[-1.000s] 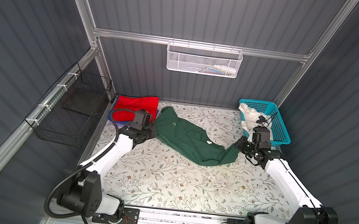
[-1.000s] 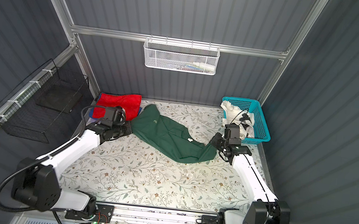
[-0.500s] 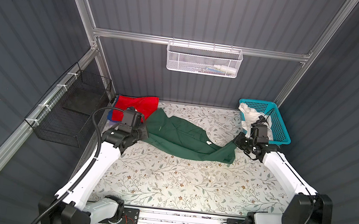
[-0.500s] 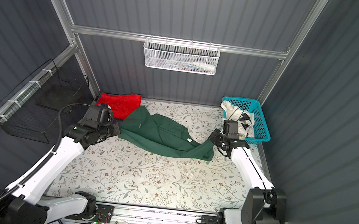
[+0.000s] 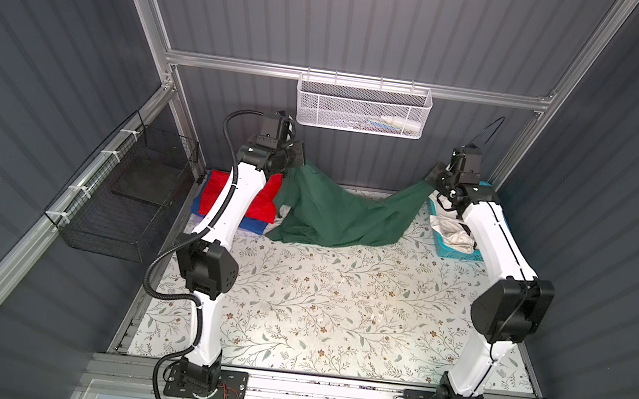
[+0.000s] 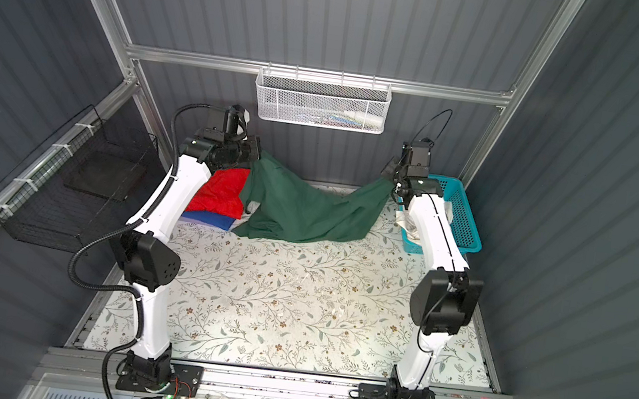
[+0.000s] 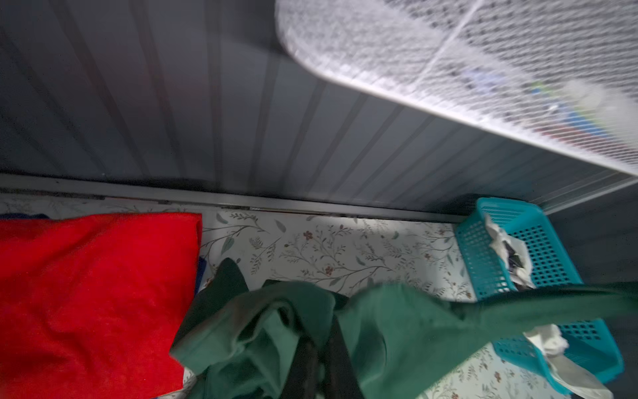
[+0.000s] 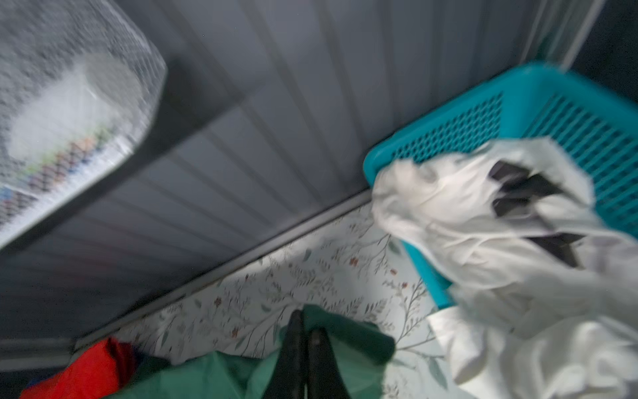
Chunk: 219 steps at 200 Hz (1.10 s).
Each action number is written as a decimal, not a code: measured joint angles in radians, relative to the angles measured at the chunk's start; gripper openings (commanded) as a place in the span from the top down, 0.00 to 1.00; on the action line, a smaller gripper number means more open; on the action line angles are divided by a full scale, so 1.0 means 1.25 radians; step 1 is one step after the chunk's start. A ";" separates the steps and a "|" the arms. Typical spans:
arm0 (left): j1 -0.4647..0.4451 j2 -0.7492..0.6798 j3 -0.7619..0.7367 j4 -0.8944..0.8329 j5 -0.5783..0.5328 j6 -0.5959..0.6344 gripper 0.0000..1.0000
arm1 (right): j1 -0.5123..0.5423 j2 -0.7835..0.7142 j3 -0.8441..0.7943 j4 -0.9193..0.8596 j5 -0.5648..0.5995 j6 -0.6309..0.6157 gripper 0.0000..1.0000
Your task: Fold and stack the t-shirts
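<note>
Left gripper (image 5: 297, 156): clenched on one end of green shirt (image 5: 340, 216), raised above the table (image 5: 337, 303) near the back wall.
Right gripper (image 5: 434, 179): pinched on the opposite end, at about the same height. In its wrist view I see both fingers (image 8: 291, 345) pressed together over green cloth.
Green shirt: slung between my two grippers, sagging in the middle, lower part bunched on the table at the back.
Red shirt (image 5: 267, 200): folded, lying on blue shirt (image 5: 253, 225), back left. It sits just beside the green one and partly under my left arm.
White shirt (image 5: 451, 237): crumpled, with black marks, spilling over the rim of the basket (image 5: 457, 253), back right.
</note>
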<state>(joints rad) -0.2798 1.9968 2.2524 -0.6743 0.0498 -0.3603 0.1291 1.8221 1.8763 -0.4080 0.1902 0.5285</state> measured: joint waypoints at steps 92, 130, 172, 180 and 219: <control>0.000 -0.683 -1.154 0.282 -0.129 -0.112 1.00 | 0.191 -0.572 -0.875 0.297 0.327 -0.012 1.00; 0.000 -0.696 -1.306 0.278 -0.108 -0.200 1.00 | 0.222 -0.627 -0.948 0.235 0.345 0.069 1.00; 0.000 -0.366 -0.917 0.255 -0.070 -0.150 1.00 | 0.172 -0.323 -0.689 0.181 0.192 0.072 1.00; 0.000 -0.285 -0.799 0.255 -0.058 -0.133 1.00 | 0.156 -0.263 -0.622 0.170 0.154 0.074 1.00; 0.000 0.038 -0.217 0.188 0.037 -0.082 1.00 | 0.064 -0.124 -0.385 0.117 0.067 0.063 1.00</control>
<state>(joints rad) -0.2798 2.0441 1.9816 -0.4393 0.0956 -0.4633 0.2092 1.6672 1.3952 -0.2615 0.2733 0.6079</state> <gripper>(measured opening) 0.058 0.046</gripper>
